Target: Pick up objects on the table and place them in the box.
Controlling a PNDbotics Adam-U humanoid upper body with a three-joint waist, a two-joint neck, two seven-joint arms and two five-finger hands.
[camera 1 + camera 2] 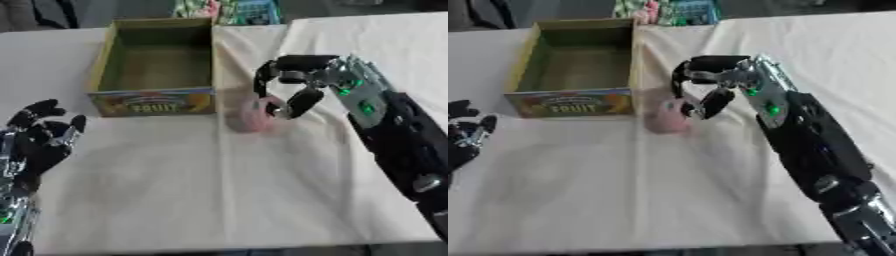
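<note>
A small pink object [252, 116] rests on the white cloth just right of the box's front right corner. My right hand [302, 77] arches over it from the right. Its fingers [262, 82] curl down at the object's top and the thumb [303, 102] presses its right side. The open cardboard box [153, 101], with FRUIT printed on its front, stands at the back left, and its inside looks empty. Over the table's lower left corner my left hand [39, 140] is open with fingers up and holds nothing.
Colourful packages [236, 11] lie beyond the table's far edge behind the box. The white cloth [201, 185] has a lengthwise fold through the middle. The table's front edge runs along the bottom of the views.
</note>
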